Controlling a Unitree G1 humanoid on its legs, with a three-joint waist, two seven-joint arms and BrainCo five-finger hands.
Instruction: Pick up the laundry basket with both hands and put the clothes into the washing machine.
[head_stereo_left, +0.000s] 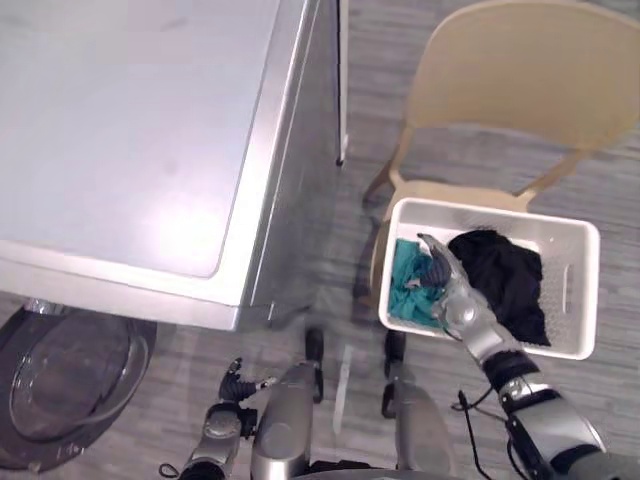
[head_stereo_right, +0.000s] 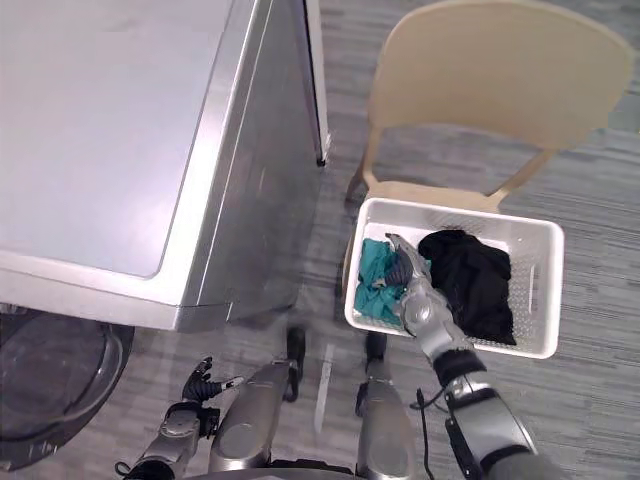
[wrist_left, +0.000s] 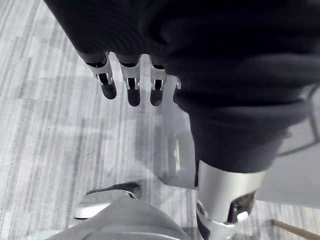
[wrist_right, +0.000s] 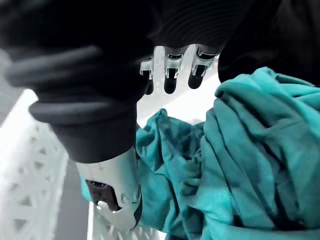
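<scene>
The white laundry basket (head_stereo_left: 500, 213) is sitting on the seat of a beige chair (head_stereo_left: 530, 70), to the right of the washing machine (head_stereo_left: 130, 130). It is holding a teal cloth (head_stereo_left: 408, 285) on its left side and a black cloth (head_stereo_left: 510, 275) on its right. The right hand (head_stereo_left: 458, 300) is hanging over the teal cloth with its fingers straight and thumb spread, grasping nothing. Whether its tips are touching the cloth I cannot tell. The left hand (head_stereo_left: 232, 388) is hanging low at the near left over the floor (head_stereo_left: 330, 350), released and empty, well apart from the basket.

The lift looks not yet begun. To do it well, the right hand is probably needing the teal cloth rather than a wall of the basket. The right hand would be closing on the teal cloth, and the left hand staying clear of the basket.

The chair back is rising just beyond the far rim, so the free way out is upward and toward the near side. The machine's side is standing close on the left. Its round door (head_stereo_left: 70, 385) is hanging open at the near left and taking up floor room there.
</scene>
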